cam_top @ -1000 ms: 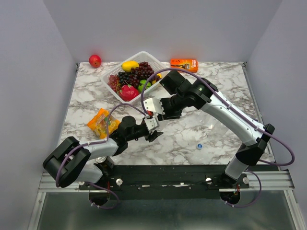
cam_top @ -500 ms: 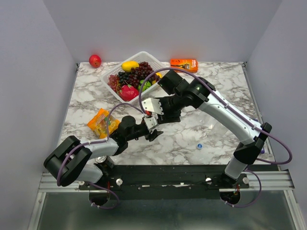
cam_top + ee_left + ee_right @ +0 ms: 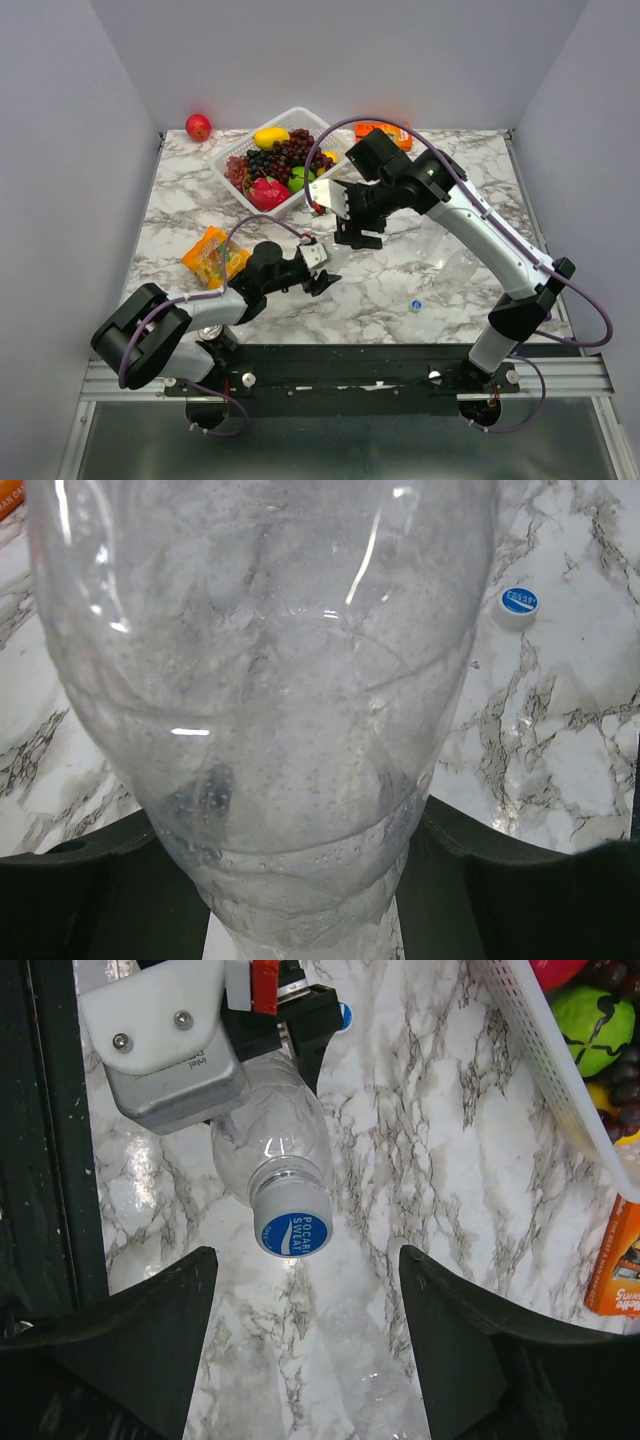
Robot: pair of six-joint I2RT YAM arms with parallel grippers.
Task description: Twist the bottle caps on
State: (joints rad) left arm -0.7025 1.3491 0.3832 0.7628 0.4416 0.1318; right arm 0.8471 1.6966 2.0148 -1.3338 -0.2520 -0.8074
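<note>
My left gripper (image 3: 300,905) is shut on the ribbed body of a clear bottle (image 3: 270,680), which fills the left wrist view. In the right wrist view that bottle (image 3: 268,1140) points its neck at the camera, with a blue cap (image 3: 293,1232) sitting on it. My right gripper (image 3: 305,1320) is open, its fingers (image 3: 150,1330) well apart and just short of the cap, touching nothing. In the top view the right gripper (image 3: 357,236) hovers beyond the left gripper (image 3: 320,268). A loose blue cap (image 3: 518,601) lies on the marble (image 3: 415,305).
A white basket (image 3: 232,152) of fruit (image 3: 540,1050) stands at the back, its rim close to the right gripper. An orange packet (image 3: 383,130), a red apple (image 3: 198,126) and a snack bag (image 3: 213,255) lie around. Another clear bottle seems to lie under the right gripper (image 3: 390,1390).
My right gripper has opened, let go of the cap and drawn back from the bottle toward the far side. The left gripper and its bottle have stayed put.
</note>
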